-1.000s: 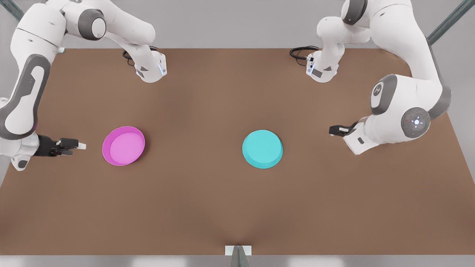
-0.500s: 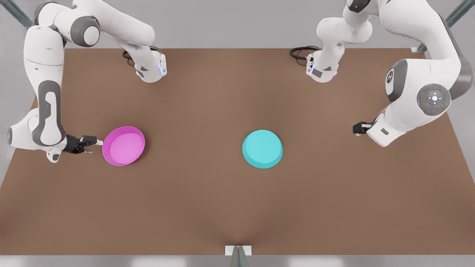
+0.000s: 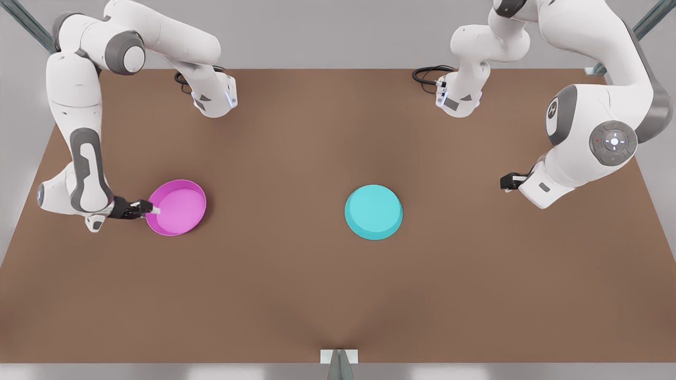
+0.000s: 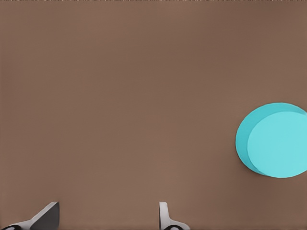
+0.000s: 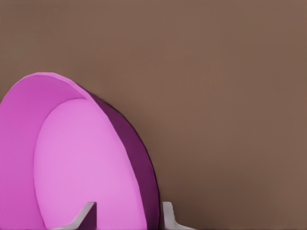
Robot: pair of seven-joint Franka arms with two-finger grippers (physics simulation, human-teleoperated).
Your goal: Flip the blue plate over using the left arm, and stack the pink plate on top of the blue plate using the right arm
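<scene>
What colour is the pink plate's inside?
Lighter pink than its magenta rim; the pink plate shows best in the right wrist view.

The front view is looking steeply down over the whole table (image 3: 296, 295); both wrist views are sharing its brown top close up.

Bare bench (image 3: 296, 285) lies between the left pincer (image 3: 504, 182) and the blue plate (image 3: 373, 211). The pink plate (image 3: 176, 207) rim stands between the right pincer (image 3: 150, 209) fingers.
</scene>
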